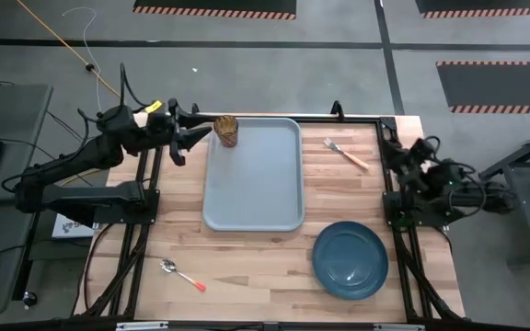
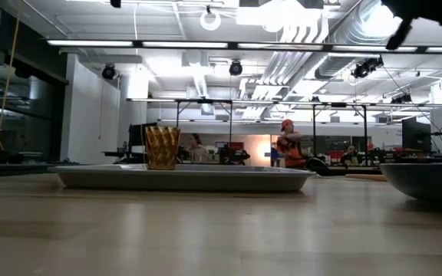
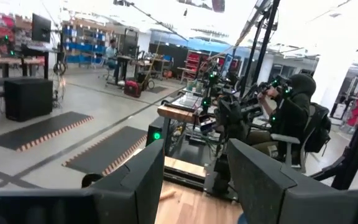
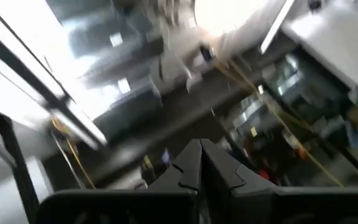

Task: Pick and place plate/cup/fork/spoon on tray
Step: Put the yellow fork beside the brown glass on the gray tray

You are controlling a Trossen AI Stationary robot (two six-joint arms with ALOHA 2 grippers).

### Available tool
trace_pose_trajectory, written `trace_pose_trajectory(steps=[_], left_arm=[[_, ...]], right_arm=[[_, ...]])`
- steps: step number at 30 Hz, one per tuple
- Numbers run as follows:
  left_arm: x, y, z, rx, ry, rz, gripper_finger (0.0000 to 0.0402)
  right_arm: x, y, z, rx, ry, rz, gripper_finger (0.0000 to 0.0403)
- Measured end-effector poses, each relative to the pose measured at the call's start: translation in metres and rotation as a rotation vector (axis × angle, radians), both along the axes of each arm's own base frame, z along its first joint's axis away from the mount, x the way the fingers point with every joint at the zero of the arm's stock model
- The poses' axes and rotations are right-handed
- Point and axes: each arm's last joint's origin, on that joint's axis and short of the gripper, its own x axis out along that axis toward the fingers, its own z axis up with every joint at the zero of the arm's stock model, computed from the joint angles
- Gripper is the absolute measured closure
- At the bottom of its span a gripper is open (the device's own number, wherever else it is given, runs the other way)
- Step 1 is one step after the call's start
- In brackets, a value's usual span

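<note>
Left gripper (image 1: 199,134) sits high above the cup's level, fingers spread, nothing between them. Cup stands upright inside the tray (image 1: 256,198), at its far left corner.

Right gripper (image 4: 199,163) moving over the table's right edge, fingers pressed together, empty.

Not yet on the tray: fork (image 1: 347,152) on bare wood right of it; plate (image 1: 350,260) near the front right; spoon (image 1: 182,274) near the front left.

Handling, as judged:
- Cup: light, rigid, faceted, tips easily. Pinch across the wall.
- Plate: stiff, wide, heaviest of the 4. Take by the raised rim.
- Fork, spoon: thin, lying flat, likely slippery. Pinch mid-handle.

Views: the low view shows the cup (image 2: 162,147) upright and its faceted translucent wall, which the high view flattens; only the high view shows all the cutlery. Left wrist view looks out into the room, where a person sits.
</note>
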Motion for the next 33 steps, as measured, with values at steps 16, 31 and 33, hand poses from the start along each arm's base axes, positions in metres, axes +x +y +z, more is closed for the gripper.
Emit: trace_pose_trajectory(steps=[16, 31, 33], left_arm=[[0.000, 0.000, 0.000, -0.009, -0.003, -0.002, 0.0234], [0.000, 0.000, 0.000, -0.009, -0.003, -0.002, 0.0234], [0.000, 0.000, 0.000, -0.009, -0.003, -0.002, 0.0234]], right_arm=[[0.065, -0.065, -0.002, 0.494, 1.347, -0.257, 0.0333], [0.064, -0.155, -0.096, 0.823, 1.697, -0.043, 0.0208], [0.067, -0.160, -0.104, 0.815, 1.708, -0.027, 0.0208]])
